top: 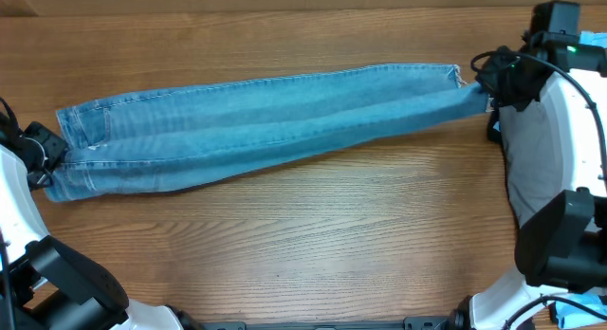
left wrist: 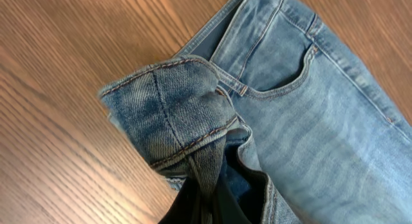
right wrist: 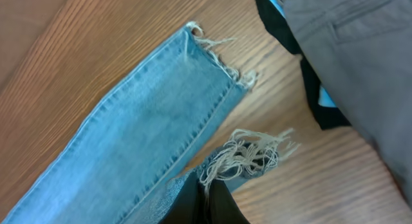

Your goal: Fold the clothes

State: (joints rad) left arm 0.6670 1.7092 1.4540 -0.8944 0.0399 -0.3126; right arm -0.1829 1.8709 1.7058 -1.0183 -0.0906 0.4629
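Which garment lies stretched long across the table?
The light-blue jeans, held straight between the left gripper and the right gripper; the grey trousers sit bunched at the right edge.

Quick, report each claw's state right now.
Left claw: closed, gripping the jeans at the waistband end.
Right claw: closed, gripping the jeans at a frayed hem.

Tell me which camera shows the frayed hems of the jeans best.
The right wrist view: both frayed hems appear close up, threads distinct. Overhead shows them tiny beside the right gripper; the left wrist view shows only the waistband of the jeans.
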